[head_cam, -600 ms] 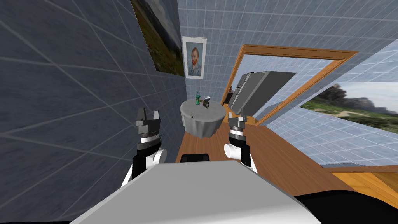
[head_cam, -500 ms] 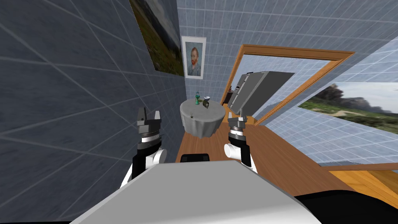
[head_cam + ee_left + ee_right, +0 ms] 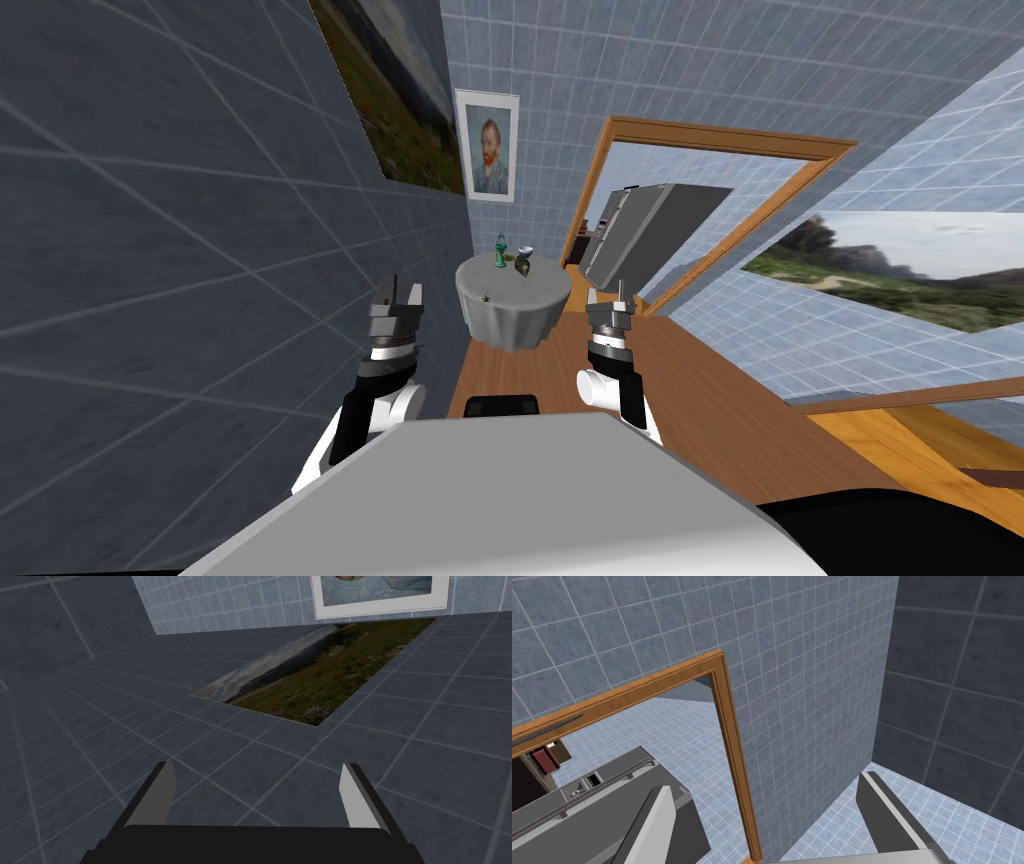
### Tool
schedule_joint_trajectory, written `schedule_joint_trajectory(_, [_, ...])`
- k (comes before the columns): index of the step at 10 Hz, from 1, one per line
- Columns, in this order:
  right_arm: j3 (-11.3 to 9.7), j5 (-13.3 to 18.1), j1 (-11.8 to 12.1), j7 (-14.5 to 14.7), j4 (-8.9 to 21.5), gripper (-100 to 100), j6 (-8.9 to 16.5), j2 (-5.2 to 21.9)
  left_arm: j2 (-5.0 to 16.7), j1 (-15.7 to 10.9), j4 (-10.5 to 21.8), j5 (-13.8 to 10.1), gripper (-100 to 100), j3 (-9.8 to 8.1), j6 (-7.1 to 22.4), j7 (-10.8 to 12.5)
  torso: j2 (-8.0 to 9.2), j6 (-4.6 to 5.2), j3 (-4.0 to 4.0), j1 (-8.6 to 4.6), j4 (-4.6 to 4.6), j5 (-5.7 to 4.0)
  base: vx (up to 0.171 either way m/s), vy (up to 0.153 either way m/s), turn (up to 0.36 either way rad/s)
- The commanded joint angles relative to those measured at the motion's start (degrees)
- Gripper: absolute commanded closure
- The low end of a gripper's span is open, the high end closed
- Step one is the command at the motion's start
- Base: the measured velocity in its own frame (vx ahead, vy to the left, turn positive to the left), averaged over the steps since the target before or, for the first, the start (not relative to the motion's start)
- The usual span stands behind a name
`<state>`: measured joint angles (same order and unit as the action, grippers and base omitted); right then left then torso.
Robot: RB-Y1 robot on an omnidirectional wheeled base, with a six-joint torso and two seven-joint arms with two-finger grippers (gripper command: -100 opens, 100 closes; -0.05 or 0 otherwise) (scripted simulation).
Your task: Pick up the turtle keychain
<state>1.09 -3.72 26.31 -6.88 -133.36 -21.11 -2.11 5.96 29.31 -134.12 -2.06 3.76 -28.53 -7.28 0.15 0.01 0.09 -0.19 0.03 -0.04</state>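
While the turtle keychain (image 3: 487, 297) lay as a dark speck on the round table (image 3: 530, 300) at frame centre — well beyond reach — the left gripper (image 3: 400, 290) and right gripper (image 3: 612, 296) gaped empty; so tiny a target might get nudged off the edge.

The room is being lit evenly and fairly brightly by flat light. The left wall (image 3: 150, 250) is being shown darker than the far wall (image 3: 560, 70). In the head view, wall lines are being splayed toward the corners by the wide lens.
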Motion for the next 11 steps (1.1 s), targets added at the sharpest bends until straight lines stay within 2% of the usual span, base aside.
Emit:
schedule_joint_trajectory(1, [0.0, 0.0, 0.0, 0.0, 0.0, 0, 0.0, 0.0, 2.5, -0.8, -0.4, 0.0, -100, 0.46, 2.6, -0.7, 0.0, 0.0, 0.0, 0.0, 0.0, 0.0, -0.035, -0.059, -0.09])
schedule_joint_trajectory(4, [0.0, 0.0, 0.0, 0.0, 0.0, 0, 0.0, 0.0, 7.6, -2.2, -1.1, 0.2, -100, 1.48, 7.5, -2.0, 0.0, 0.0, 0.0, -0.07, 0.0, -0.02, -0.036, -0.07, -0.134])
schedule_joint_trajectory(5, [0.0, 0.0, 0.0, 0.0, 0.0, 0, 0.0, 0.0, 7.6, -2.2, -1.1, 0.2, -100, 1.48, 8.2, -2.0, -0.01, -0.02, -0.01, -0.05, 0.0, -0.01, -0.02, -0.043, 0.031])
schedule_joint_trajectory(6, [0.0, 0.0, 0.0, 0.0, 0.0, 0, 0.0, 0.0, 9.3, -2.7, -1.4, 0.2, -100, 1.81, 10.1, -2.4, -0.05, -0.02, -0.02, 0.03, -0.01, 0.0, -0.008, -0.042, -0.093])
schedule_joint_trajectory(7, [0.0, 0.0, 0.0, 0.0, 0.0, 0, 0.0, 0.0, 9.3, -2.7, -1.4, 0.2, -100, 1.81, 10.3, -2.4, -0.09, 0.0, -0.05, 0.04, -0.02, 0.01, -0.003, -0.03, -0.042])
schedule_joint_trajectory(9, [0.0, 0.0, 0.0, 0.0, 0.0, 0, 0.0, 0.0, 13.0, -3.6, -2.0, 0.4, -100, 2.44, 14.1, -3.1, -0.12, -0.01, -0.07, 0.08, -0.03, 0.02, -0.004, -0.05, -0.099])
schedule_joint_trajectory(10, [0.0, 0.0, 0.0, 0.0, 0.0, 0, 0.0, 0.0, 13.0, -3.6, -2.0, 0.4, -100, 2.44, 15.1, -3.1, -0.12, 0.0, -0.07, -0.02, -0.03, 0.0, -0.004, -0.053, -0.034])
schedule_joint_trajectory(11, [0.0, 0.0, 0.0, 0.0, 0.0, 0, 0.0, 0.0, 14.8, -4.1, -2.4, 0.5, -100, 2.72, 17.0, -3.4, -0.12, -0.03, -0.07, 0.01, -0.03, 0.0, 0.0, -0.05, -0.06])
